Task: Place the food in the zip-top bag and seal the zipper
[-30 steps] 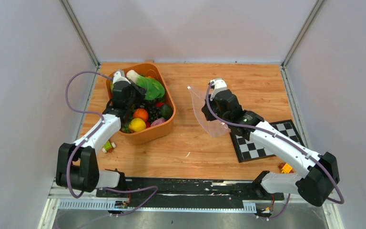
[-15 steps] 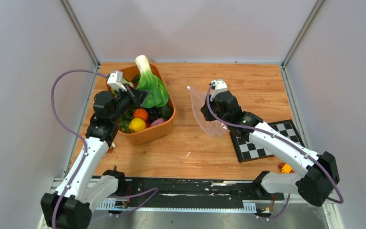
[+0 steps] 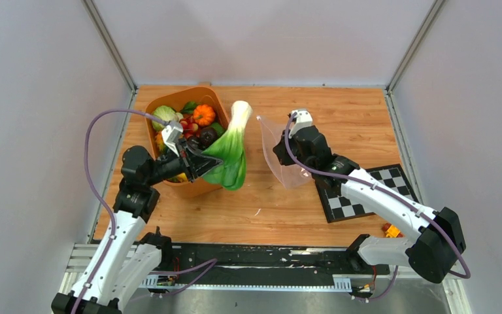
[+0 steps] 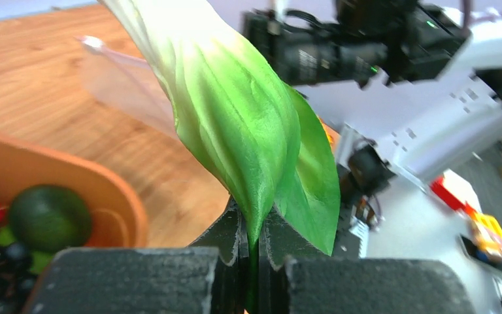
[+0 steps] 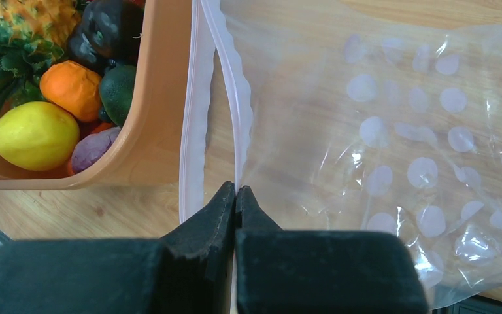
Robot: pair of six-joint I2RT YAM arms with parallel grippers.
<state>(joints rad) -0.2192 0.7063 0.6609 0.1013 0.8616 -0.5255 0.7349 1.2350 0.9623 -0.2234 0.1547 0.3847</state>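
Top view: the left gripper (image 3: 199,163) is clamped on the leaf end of a green leafy toy bok choy with a pale stalk (image 3: 231,154), held by the right rim of the orange plastic tub (image 3: 193,188) that holds the other toy food; the right gripper (image 3: 282,157) pinches the clear crinkly zip-top bag (image 3: 271,134), raised off the wooden table (image 3: 340,111) near a black-and-white checkered board (image 3: 359,196).

Left wrist: jaws closed tight on the leaf tip, the bok choy (image 4: 235,124) rising ahead; the tub (image 4: 121,209) at lower left; the bag (image 4: 124,78) beyond.

Right wrist: jaws pressed together on the pinkish zipper strip (image 5: 235,98) at the bag's mouth; the dotted bag (image 5: 379,131) spreads right; the tub (image 5: 163,98) lies left.
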